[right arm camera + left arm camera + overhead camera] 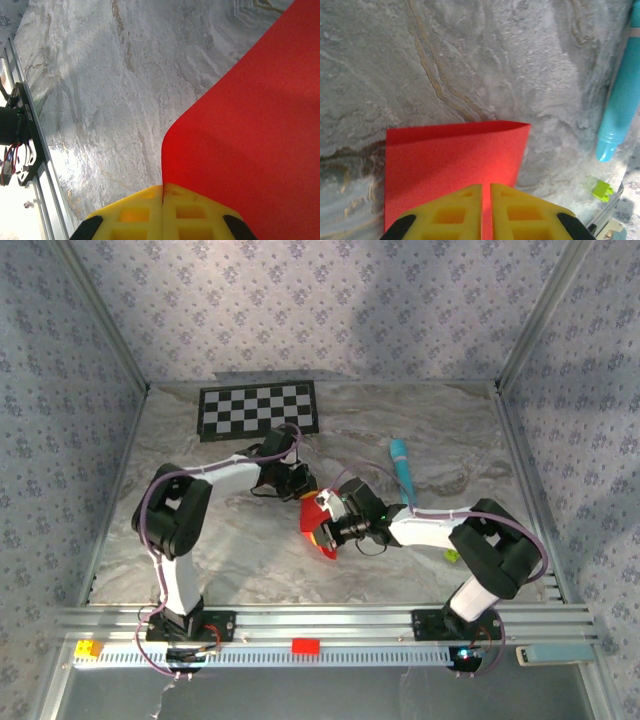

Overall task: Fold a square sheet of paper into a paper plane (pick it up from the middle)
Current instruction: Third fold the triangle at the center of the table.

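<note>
Robot lab cell; alu frame (320, 621), calib checkerboard (259, 410), papered walls (320, 300).

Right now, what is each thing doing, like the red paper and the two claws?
square sheet of paper: curved, pinched by the right gripper.
left gripper: fingers almost together, closing over the paper.
right gripper: shut on the paper.
teal stick: lying flat, untouched.
checkerboard: lying flat, untouched.
small red block: sitting alone, untouched.
</note>
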You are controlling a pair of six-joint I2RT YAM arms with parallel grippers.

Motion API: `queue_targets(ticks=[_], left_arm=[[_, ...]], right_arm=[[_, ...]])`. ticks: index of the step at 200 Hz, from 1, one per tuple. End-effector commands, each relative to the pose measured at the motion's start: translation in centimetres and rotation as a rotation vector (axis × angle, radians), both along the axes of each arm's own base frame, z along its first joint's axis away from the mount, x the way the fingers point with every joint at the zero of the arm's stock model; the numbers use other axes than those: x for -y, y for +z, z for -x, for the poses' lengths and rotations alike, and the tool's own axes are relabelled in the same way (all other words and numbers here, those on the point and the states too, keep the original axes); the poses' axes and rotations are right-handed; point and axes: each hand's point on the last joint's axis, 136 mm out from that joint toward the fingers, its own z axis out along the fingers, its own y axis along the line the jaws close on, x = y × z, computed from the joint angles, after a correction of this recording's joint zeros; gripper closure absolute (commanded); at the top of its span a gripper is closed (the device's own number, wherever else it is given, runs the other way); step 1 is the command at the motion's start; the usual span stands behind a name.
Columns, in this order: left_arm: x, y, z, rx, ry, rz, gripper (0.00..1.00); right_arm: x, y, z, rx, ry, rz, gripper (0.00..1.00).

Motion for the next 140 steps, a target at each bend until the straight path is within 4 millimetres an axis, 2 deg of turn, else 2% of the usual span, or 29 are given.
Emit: queue_targets(ticks=[1,71,140], left_arm=[[0.5,-0.7,0.1,-0.012,-0.055,0.004,0.89],[-0.4,-4.8,2.0,-0.096,-0.085,-0.088,0.93],[-0.9,-5.4,2.4,-0.106,-0.091,-0.122,0.95]], right_arm=[[0.2,-0.7,0.3,-0.038,0.0,-0.007,1.0],[1.4,-1.1,-0.8,-0.046,-0.056,0.014,1.0],[4.3,-2.6,-2.8,-0.037,-0.173,0.115,1.0]])
